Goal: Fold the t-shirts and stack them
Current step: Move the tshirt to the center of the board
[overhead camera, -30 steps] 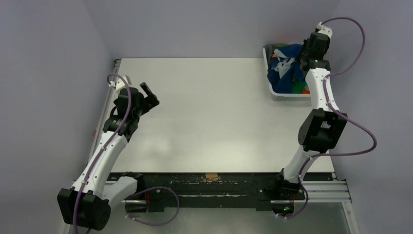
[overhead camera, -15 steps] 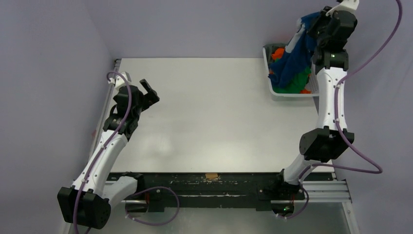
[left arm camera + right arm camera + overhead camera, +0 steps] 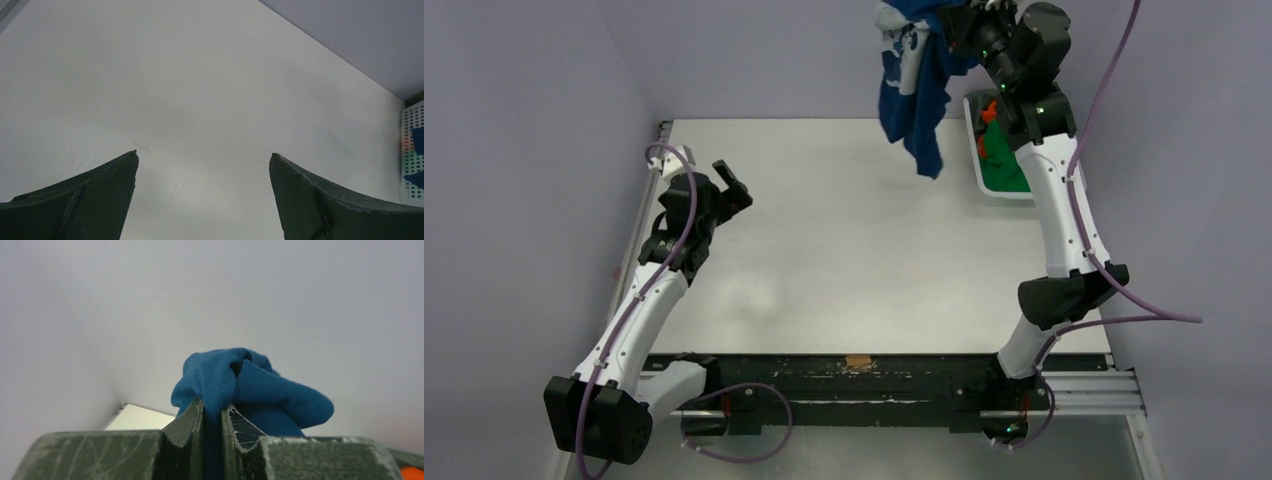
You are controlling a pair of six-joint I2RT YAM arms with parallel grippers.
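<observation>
My right gripper [image 3: 964, 12] is raised high at the back right and is shut on a blue t-shirt [image 3: 914, 85] with a white print. The shirt hangs in the air over the table's far edge, left of the basket. In the right wrist view the blue cloth [image 3: 250, 385] bunches between the two closed fingers, with the gripper [image 3: 212, 412] clamped on it. My left gripper [image 3: 729, 180] is open and empty above the table's left side; its wrist view shows the gripper [image 3: 202, 157] over bare table.
A white basket [image 3: 977, 160] at the back right corner holds green and orange shirts [image 3: 1002, 165]; its edge shows in the left wrist view [image 3: 412, 150]. The white table [image 3: 844, 240] has walls behind and on both sides.
My right gripper has lifted the blue shirt out of the basket and swung it up and to the left. The left arm has barely moved.
</observation>
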